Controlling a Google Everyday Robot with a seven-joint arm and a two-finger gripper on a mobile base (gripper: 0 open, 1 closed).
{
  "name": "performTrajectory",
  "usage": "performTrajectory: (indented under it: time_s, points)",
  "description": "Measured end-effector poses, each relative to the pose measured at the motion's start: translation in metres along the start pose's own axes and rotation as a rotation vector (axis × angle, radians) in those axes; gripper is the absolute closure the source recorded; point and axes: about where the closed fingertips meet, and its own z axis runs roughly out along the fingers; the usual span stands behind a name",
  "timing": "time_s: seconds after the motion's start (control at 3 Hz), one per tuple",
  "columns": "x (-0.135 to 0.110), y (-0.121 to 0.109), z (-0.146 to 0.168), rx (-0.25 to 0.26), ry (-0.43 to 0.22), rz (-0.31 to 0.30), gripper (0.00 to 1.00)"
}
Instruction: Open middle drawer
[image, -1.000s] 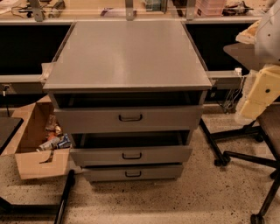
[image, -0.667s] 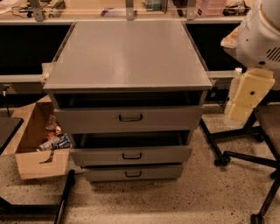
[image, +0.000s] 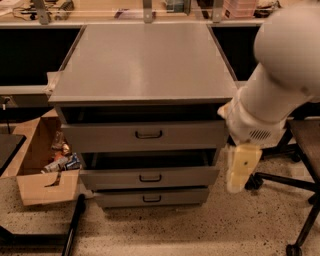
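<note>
The middle drawer (image: 107, 178), second front down in the grey cabinet (image: 145, 65), has its handle (image: 150, 177) lying crosswise, left of the end effector (image: 242, 169), which hangs just beside the cabinet's right edge at about handle height, holding nothing visible, its opening impossible to tell.

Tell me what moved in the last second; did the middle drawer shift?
The gripper swung left and down in the camera view, to just right of the middle drawer, well off its handle. That drawer, the top drawer, the bottom drawer and the cardboard box stayed put.
</note>
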Motion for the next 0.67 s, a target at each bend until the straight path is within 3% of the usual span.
performTrajectory:
  time_s: [0.33,0.67]
  points:
    - [0.0221,0.0309,0.1051,-0.093,-0.017,0.035,0.0]
    - [0.0221,0.031,0.1051,-0.093,-0.017,0.035,0.0]
